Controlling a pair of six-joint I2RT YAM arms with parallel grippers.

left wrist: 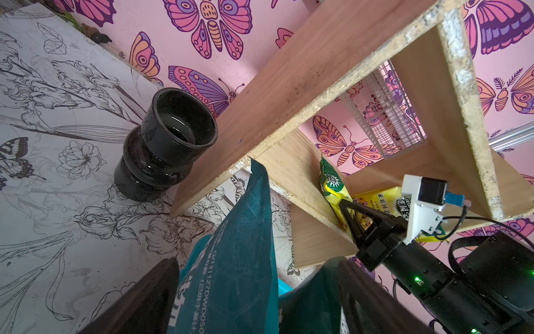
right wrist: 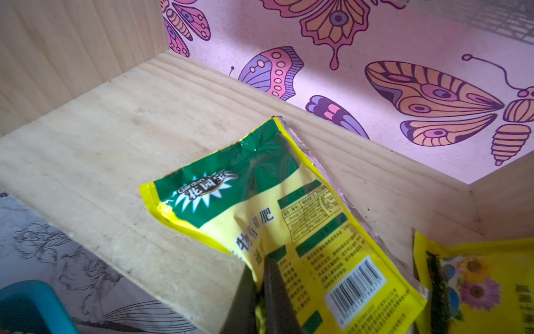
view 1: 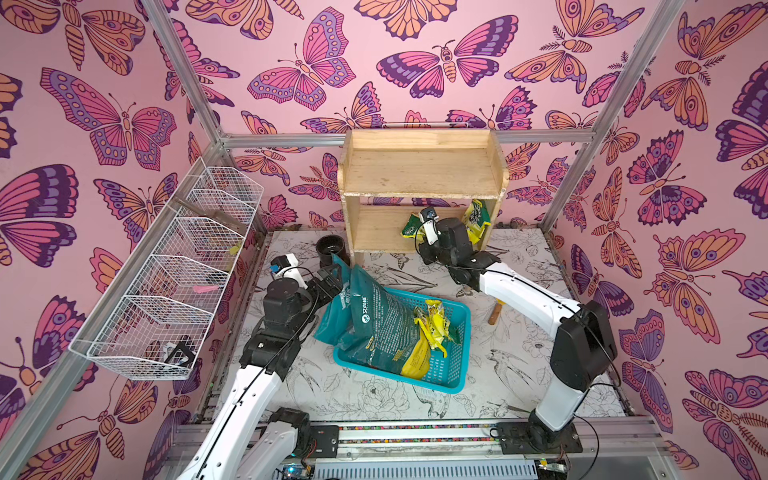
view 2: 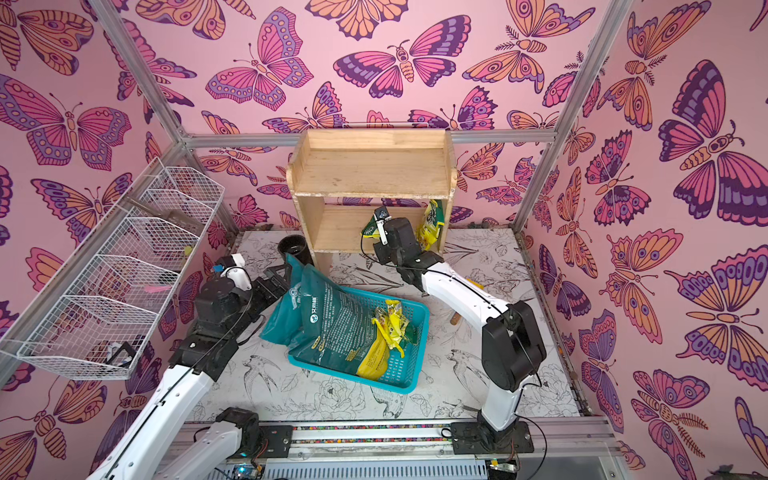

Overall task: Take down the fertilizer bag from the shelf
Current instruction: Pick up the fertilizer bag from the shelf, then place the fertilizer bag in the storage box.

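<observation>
Leftmost, a white wire rack (view 1: 166, 270) hangs on the wall, well apart from the left gripper (view 1: 330, 279) on its outer side. That gripper's fingers are spread wide. In the left wrist view the top of a tall teal bag (view 1: 374, 316) stands between them, and whether they touch it cannot be told. Just beyond the fingertips a black pot (view 1: 332, 248) stands on the table.

The teal bag leans away from the left gripper into a blue basket (view 1: 446, 365), which lies between the two arms. Crumpled yellow packets (view 1: 432, 328) lie in the basket on the side nearer the right arm.

Beyond the basket stands the shelf (view 1: 415, 166), its top tier bare. The right gripper (right wrist: 260, 269) reaches into the lower tier. Its fingers are pressed together, pinching the near edge of the fertilizer bag (right wrist: 289, 208). This green and yellow bag stretches ahead of the fingertips over the lower board, toward the open back. Just beside the right gripper, on its outer side, a second yellow bag (right wrist: 476, 283) stands against the shelf's side plank.
</observation>
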